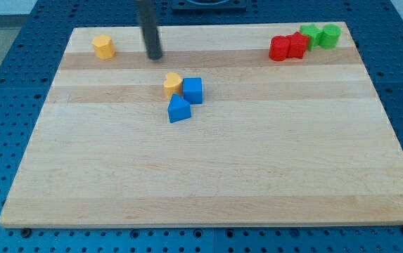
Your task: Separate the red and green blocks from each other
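the dark rod's clawless tip (155, 56) is standing well left of the touching red blocks (288, 47) and green blocks (320, 35), which are awaiting separation on the wooden board (208, 169).

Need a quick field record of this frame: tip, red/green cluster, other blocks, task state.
tip: my tip at the view's top, left of centre, touching no block
red blocks: two red blocks, top right, side by side
green blocks: two green blocks, right of the reds, touching them
yellow blocks: one yellow block top left; another yellow block near centre
blue blocks: blue cube and blue wedge-like block beside the central yellow
surface: wooden board
task state: red and green not yet separated
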